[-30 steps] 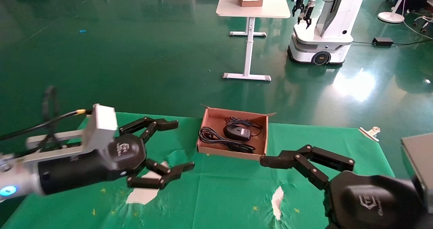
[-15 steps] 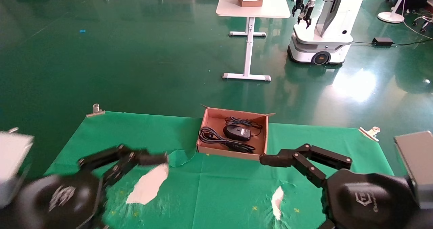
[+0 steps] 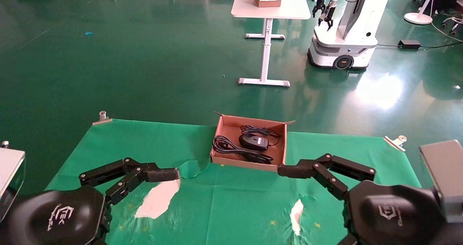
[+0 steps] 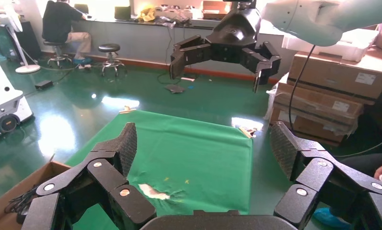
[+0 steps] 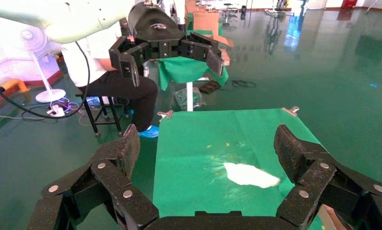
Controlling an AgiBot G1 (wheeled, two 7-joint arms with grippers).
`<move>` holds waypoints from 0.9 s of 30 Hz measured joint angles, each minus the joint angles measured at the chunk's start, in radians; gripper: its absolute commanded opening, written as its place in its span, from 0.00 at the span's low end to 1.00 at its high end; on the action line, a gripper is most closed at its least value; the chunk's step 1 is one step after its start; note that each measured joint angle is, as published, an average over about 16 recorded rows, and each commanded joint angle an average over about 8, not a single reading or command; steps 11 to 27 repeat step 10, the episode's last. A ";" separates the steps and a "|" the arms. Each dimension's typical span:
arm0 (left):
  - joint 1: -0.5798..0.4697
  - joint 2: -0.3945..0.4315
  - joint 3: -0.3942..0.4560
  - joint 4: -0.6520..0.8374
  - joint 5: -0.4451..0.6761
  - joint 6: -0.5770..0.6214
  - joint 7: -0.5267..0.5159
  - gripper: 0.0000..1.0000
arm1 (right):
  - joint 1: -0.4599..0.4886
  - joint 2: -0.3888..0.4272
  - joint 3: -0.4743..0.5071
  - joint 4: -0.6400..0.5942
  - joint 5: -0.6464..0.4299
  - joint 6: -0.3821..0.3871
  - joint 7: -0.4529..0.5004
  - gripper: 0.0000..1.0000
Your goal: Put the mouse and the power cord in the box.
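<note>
1. Left gripper (image 3: 164, 178) hung over the near left part of the table (image 3: 108, 136), its fingers spread wide and holding nothing; it pointed toward the middle, apparently parked clear of the work rather than reaching for anything.
2. A white patch (image 3: 157, 198), where the green cloth (image 3: 235, 205) was torn, lay just beside that gripper's fingertip.
3. At the middle of the table's far edge sat the box (image 3: 249, 164), open-topped, so both items could rest flat inside.
4. Inside it, the power cord (image 3: 231, 149) lay coiled along the left side, and the mouse (image 3: 253, 142) sat just right of it, its thin cable bunched toward the far wall. Whether cord and mouse touched was hard to tell.
5. Right gripper (image 3: 289, 171), likewise spread and empty, hovered near the box's near right corner; with both things already boxed, the task looked complete.
</note>
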 measured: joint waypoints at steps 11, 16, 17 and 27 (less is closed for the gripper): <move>-0.006 0.005 0.008 0.008 0.007 -0.008 0.004 1.00 | 0.000 0.000 0.000 -0.001 -0.001 0.000 0.000 1.00; -0.006 0.005 0.008 0.008 0.007 -0.008 0.004 1.00 | 0.000 0.000 0.000 -0.001 -0.001 0.000 0.000 1.00; -0.006 0.005 0.008 0.008 0.007 -0.008 0.004 1.00 | 0.000 0.000 0.000 -0.001 -0.001 0.000 0.000 1.00; -0.006 0.005 0.008 0.008 0.007 -0.008 0.004 1.00 | 0.000 0.000 0.000 -0.001 -0.001 0.000 0.000 1.00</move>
